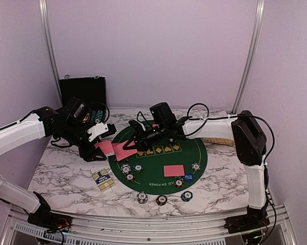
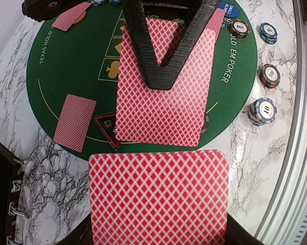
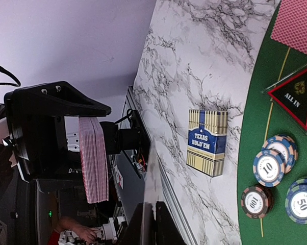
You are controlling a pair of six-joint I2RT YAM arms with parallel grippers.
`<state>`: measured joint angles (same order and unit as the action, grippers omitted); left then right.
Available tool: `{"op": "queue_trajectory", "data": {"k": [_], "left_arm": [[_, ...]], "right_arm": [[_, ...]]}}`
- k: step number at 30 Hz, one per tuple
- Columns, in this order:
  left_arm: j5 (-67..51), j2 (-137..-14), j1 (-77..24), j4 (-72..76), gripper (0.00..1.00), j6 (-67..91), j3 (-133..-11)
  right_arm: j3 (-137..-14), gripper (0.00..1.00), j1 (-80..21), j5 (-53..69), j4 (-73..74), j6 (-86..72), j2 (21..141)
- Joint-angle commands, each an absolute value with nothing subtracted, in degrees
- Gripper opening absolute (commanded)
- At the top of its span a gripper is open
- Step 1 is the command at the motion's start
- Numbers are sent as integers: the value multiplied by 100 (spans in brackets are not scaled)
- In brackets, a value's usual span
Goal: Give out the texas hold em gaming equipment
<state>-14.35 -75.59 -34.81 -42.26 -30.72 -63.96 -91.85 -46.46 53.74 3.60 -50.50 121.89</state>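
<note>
– Deck (image 3: pixel 95 173) first: where is it?
– Clenched in the left gripper (image 3: pixel 92 148). It shows edge-on, left of centre in the right wrist view, and fills the bottom of the left wrist view, over the marble (image 1: pixel 67 173) just off the mat (image 2: pixel 67 66).
– And the right gripper (image 3: pixel 148 227)?
– Its fingers are pinched on 1 card (image 2: pixel 163 112), back up, just beyond the deck. That card sits in the centre of the left wrist view, over the mat's rim.
– Anything dealt?
– 1 loose card (image 1: pixel 174 170) lies back up on the mat, lower centre of the top view, with a blue button (image 1: pixel 188 177) just beside it.
– Chips?
– 3 rail chips (image 1: pixel 161 199) sit in a row on the marble below the mat. 4 mat chips (image 1: pixel 129 177) cluster on its lower left. The all-in button (image 3: pixel 295 97) is at the right edge of the right wrist view, above them.
– Left of those?
– 1 box (image 1: pixel 102 179) flat on the marble, apart from the mat.
</note>
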Motion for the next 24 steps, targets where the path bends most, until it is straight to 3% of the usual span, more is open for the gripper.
{"op": "queue_trajectory", "data": {"k": [1,6,19,24], "left_arm": [[-1448,-7410,-3437,-4135,0,-3128,-6460],[-1451,-7398,-3437,-4136,0,-3125,-6460],[-1478,-7346,-3437,-4131,0,-3095,-6412],[-1494,-7359,-3437,-4139,0,-3094,-6407]], "right_arm": [[-9221,6,-4527,5430,567,-4839,11941],[-9424,5,-4344,5338,608,-4806,12186],[-11991,2,-4209,4633,1408,-4384,14284],[-12511,2,-4191,4553,971,-4730,14939]]}}
